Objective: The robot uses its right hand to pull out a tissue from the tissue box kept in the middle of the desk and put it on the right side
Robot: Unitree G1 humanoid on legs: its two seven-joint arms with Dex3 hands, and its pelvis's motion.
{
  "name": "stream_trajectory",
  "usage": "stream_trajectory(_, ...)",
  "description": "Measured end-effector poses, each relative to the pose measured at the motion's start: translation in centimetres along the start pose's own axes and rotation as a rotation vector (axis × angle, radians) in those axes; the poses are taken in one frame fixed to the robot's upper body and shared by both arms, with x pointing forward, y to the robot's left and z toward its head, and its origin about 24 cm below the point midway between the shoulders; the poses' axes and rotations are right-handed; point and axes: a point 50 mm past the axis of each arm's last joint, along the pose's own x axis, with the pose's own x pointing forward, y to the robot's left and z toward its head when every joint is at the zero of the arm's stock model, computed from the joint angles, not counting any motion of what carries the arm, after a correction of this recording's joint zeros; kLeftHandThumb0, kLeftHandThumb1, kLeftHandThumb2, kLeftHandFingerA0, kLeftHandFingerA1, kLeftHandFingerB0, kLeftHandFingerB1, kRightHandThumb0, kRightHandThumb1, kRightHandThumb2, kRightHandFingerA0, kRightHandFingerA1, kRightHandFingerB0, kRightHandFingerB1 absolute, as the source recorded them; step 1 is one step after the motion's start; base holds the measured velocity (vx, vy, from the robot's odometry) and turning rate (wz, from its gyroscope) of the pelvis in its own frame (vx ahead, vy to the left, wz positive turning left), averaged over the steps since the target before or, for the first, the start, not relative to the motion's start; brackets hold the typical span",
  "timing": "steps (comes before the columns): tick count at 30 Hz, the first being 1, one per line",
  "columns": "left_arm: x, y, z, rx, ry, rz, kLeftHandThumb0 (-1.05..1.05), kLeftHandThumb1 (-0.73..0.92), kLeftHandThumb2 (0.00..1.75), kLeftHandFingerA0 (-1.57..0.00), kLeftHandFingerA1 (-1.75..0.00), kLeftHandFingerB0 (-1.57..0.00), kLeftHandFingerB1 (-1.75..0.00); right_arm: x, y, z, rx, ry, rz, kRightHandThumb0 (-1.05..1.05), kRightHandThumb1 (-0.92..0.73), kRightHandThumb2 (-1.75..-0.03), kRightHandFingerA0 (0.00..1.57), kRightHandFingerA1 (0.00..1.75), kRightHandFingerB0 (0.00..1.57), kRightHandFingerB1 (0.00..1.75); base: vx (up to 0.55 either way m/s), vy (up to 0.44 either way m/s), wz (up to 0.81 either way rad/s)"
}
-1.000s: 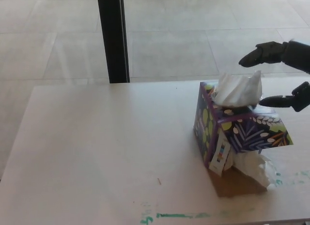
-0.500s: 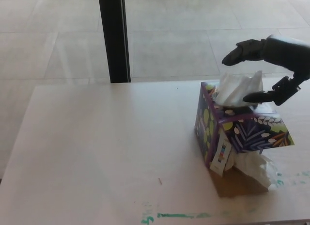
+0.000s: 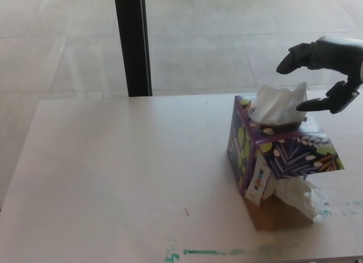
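Your right hand point(image 3: 326, 70) hovers spread wide, holding nothing; the tissue point(image 3: 279, 106) sits just below-left, atop the tissue box point(image 3: 278, 155). Next, I'd say: lower, pinch it.

Soft daylight, washed-out, slightly blurry, faint shadows

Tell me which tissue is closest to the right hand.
The tissue sticking out of the box top, just beside the open right hand; the crumpled tissue lies on the table, lower.

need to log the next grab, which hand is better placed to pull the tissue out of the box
The right hand: it hovers open beside the tissue sticking up from the tissue box. The left hand is not in view.
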Motion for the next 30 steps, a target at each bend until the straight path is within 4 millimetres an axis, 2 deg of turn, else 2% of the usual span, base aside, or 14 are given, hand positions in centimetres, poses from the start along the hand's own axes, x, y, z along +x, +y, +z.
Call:
stream_trajectory(2,0.0,0.0,0.1,-0.001,-0.002,0.001,-0.83,0.73,1.11,-0.50,-0.56,-0.35,-0.51,0.1,0.0,0.5,-0.006,-0.014,-0.001,-0.59,-0.65,-0.58,0.30,0.51,0.27,0.30,0.00,0.000,0.00)
stream_trajectory(3,0.0,0.0,0.1,0.001,-0.002,0.001,-0.82,0.70,1.09,-0.50,-0.58,-0.34,-0.51,0.2,0.1,0.8,-0.010,-0.026,-0.001,-0.64,-0.51,-0.84,0.30,0.56,0.17,0.43,0.00,0.000,0.00)
stream_trajectory(4,0.0,0.0,0.0,0.001,-0.002,0.001,-0.84,0.88,0.67,-0.58,-0.44,-0.45,-0.39,0.2,0.2,1.1,-0.014,-0.037,-0.001,-0.61,-0.50,-0.83,0.34,0.58,0.16,0.42,0.00,0.000,0.00)
stream_trajectory(6,0.0,0.0,0.0,0.002,-0.002,0.002,-0.82,0.68,1.07,-0.51,-0.57,-0.41,-0.54,0.3,0.2,1.6,-0.015,-0.059,-0.001,-0.58,-0.59,-0.58,0.43,0.55,0.23,0.29,0.00,0.000,0.00)
stream_trajectory(7,0.0,0.0,0.1,0.001,-0.003,0.002,-0.82,0.69,1.08,-0.50,-0.57,-0.41,-0.54,0.4,0.3,1.9,-0.015,-0.069,-0.001,-0.68,-0.50,-0.83,0.38,0.61,0.17,0.42,0.00,0.000,0.00)
stream_trajectory(8,0.0,0.0,0.1,-0.003,-0.006,0.003,-0.85,0.90,0.68,-0.55,-0.45,-0.44,-0.41,0.4,0.3,2.3,-0.016,-0.083,0.000,-0.63,-0.48,-0.83,0.34,0.59,0.16,0.43,0.00,0.000,0.00)
stream_trajectory(10,0.0,0.0,0.2,-0.002,-0.009,0.003,-0.88,0.90,0.67,-0.56,-0.44,-0.45,-0.41,0.6,0.5,2.8,-0.018,-0.099,0.005,-0.63,-0.48,-0.84,0.33,0.60,0.17,0.43,0.00,0.000,0.00)
stream_trajectory(12,0.0,0.0,0.2,0.002,-0.009,0.002,-0.85,0.70,1.10,-0.50,-0.55,-0.40,-0.52,0.6,0.5,3.1,-0.032,-0.106,0.011,-0.58,-0.63,-0.59,0.37,0.54,0.28,0.32,0.00,0.000,0.00)
stream_trajectory(13,0.0,0.0,0.2,0.003,-0.009,0.002,-0.86,0.87,0.66,-0.57,-0.45,-0.47,-0.42,0.6,0.5,3.2,-0.038,-0.107,0.013,-0.59,-0.65,-0.59,0.38,0.55,0.31,0.33,0.00,0.000,0.00)
stream_trajectory(16,0.0,0.0,0.3,-0.001,-0.015,0.003,-0.91,0.73,0.87,-0.53,-0.52,-0.41,-0.47,0.7,1.0,3.2,-0.095,-0.084,0.050,-0.55,-0.47,-0.89,0.34,0.62,0.19,0.47,0.00,0.000,0.00)
stream_trajectory(17,0.0,0.0,0.3,-0.002,-0.016,0.003,-0.83,0.89,0.67,-0.54,-0.45,-0.43,-0.41,0.7,1.2,3.2,-0.108,-0.075,0.060,-0.58,-0.65,-0.58,0.32,0.52,0.32,0.32,0.00,0.000,0.00)
stream_trajectory(18,0.0,0.0,0.3,-0.006,-0.019,0.003,-0.83,0.88,0.67,-0.53,-0.46,-0.43,-0.41,0.7,1.3,3.1,-0.123,-0.060,0.069,-0.64,-0.50,-0.88,0.33,0.58,0.22,0.45,0.00,0.000,0.00)
stream_trajectory(29,0.1,0.1,0.6,-0.020,-0.029,0.000,-0.82,0.88,0.67,-0.53,-0.45,-0.43,-0.41,0.6,2.2,0.0,-0.245,0.143,0.152,-0.53,-0.65,-0.59,0.48,0.76,0.28,0.34,0.00,0.000,0.00)
stream_trajectory(30,0.1,0.0,0.7,-0.020,-0.031,-0.001,-0.81,0.89,0.67,-0.52,-0.48,-0.42,-0.42,0.6,2.2,0.0,-0.259,0.150,0.157,-0.50,-0.54,-0.89,0.47,0.73,0.23,0.48,0.00,0.000,0.00)
